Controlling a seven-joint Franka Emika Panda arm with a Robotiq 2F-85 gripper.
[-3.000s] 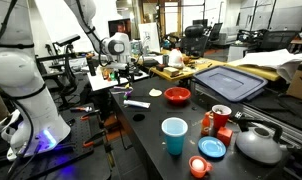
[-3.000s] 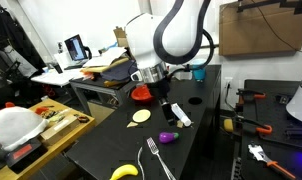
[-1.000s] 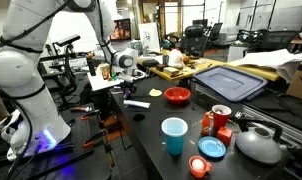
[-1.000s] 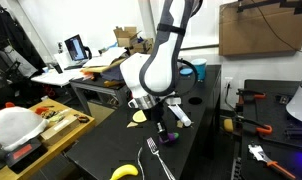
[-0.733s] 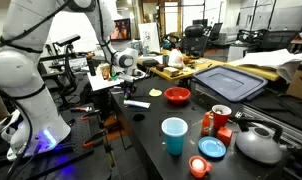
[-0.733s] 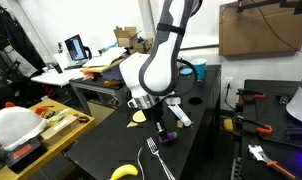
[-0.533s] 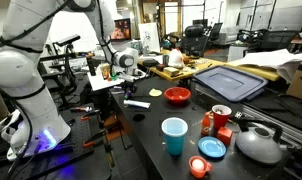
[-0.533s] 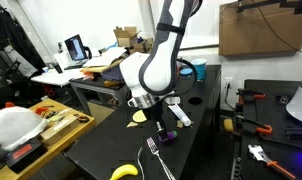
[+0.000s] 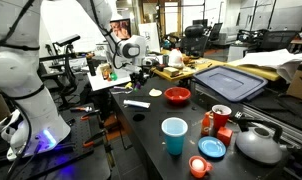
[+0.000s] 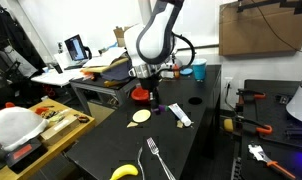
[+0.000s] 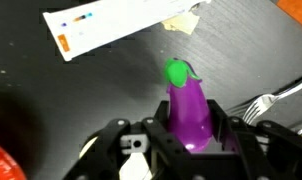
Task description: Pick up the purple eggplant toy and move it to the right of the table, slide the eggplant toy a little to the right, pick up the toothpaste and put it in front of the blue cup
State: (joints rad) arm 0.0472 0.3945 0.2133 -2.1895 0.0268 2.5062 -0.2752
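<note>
Gripping the purple eggplant toy (image 11: 188, 108), the fingers (image 11: 220, 122) hold it above the table (image 11: 91, 95).

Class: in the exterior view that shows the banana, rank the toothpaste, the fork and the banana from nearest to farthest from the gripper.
Judged from the gripper, which holds the eggplant toy:
1. toothpaste: lying just below and beside the gripper.
2. fork: closer to the camera, mid-tabletop.
3. banana: at the near edge, farthest.
</note>
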